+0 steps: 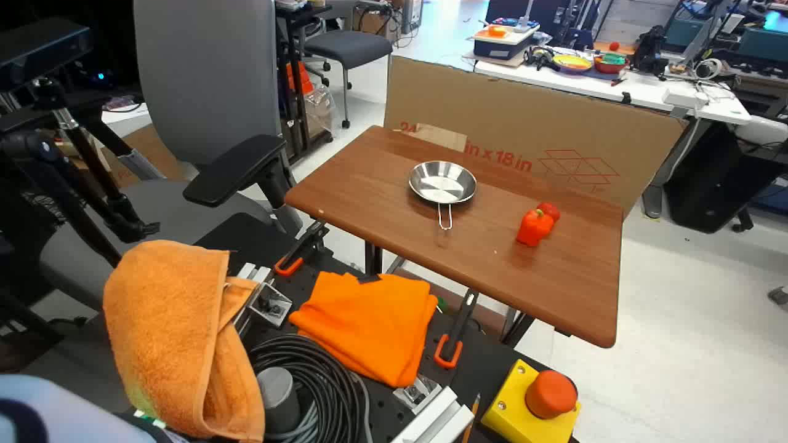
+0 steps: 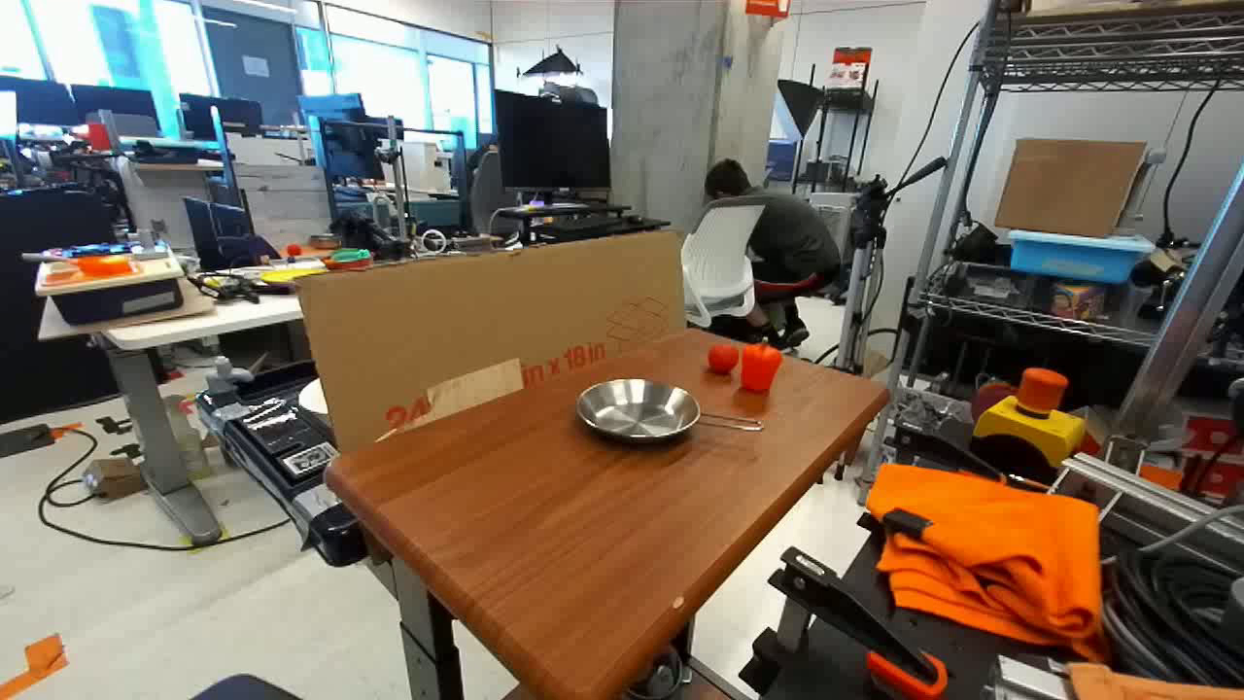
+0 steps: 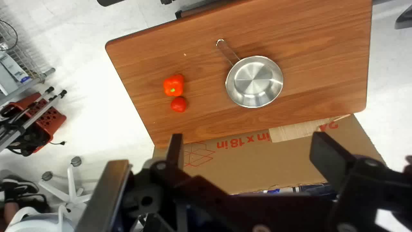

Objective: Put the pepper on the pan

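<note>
Hanging over the table (image 3: 315,48) with the gripper (image 3: 248,146) spread wide and nothing between the jaws, likely to leave room for straddling the pepper (image 3: 169,85). Find that pepper in the wrist view in line with one fingertip (image 3: 175,145), well apart from it, upright on the table, stem (image 3: 173,90) upward, a stance probably good for a grasp from above. Just beside, on the jaws' side, a small red piece (image 3: 178,104), impossible to call touching or apart, and liable to crowd a closing finger. Ahead of the gap between the jaws, the pan (image 3: 254,81), set bowl-up as if to receive, with handle (image 3: 227,51) pointing away from them. Nearer the jaws, cardboard (image 3: 244,164), perhaps stood up as a backstop, partly covered by the blurred gripper. Out of sight in both exterior views, the jaws are high above the table.
</note>
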